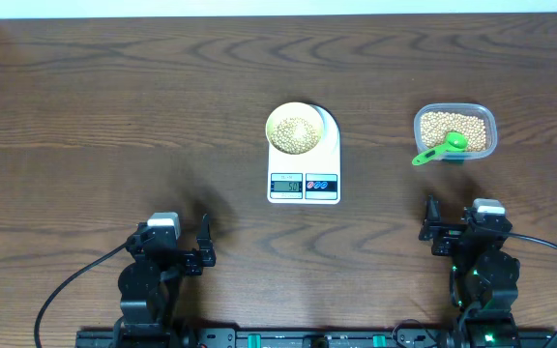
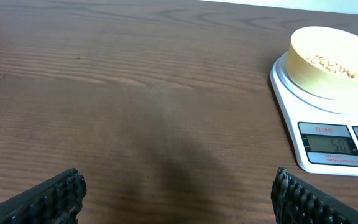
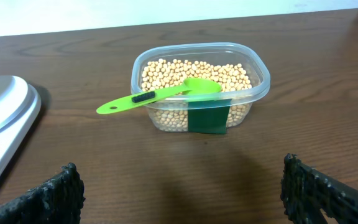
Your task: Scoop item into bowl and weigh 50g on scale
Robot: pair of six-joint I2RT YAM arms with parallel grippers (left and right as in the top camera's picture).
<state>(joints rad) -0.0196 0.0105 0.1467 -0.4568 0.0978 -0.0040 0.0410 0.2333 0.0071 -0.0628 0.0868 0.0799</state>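
**Overhead.** The scale (image 1: 304, 184) sits at the centre of the table. The bowl (image 1: 271, 124) stands on its platform and holds beans (image 1: 296, 132). Right of the scale, well apart, is a clear tub (image 1: 418, 126) of more beans, with a green scoop (image 1: 443, 150) lying in it. The left gripper (image 1: 174, 242) and right gripper (image 1: 467, 227) sit nearer than the scale, one on each side. Both are empty.

**Left wrist.** The left gripper (image 2: 179, 202) has its fingers spread wide over bare wood. The display, unreadable from overhead, looks like 50 here.

**Right wrist.** The right gripper (image 3: 179, 196) has its fingers wide and holds nothing. This view shows the green label (image 3: 207, 119) on the tub's wall.

**Surface.** The table (image 2: 135, 93) is dark wood grain, with a pale wall behind it.
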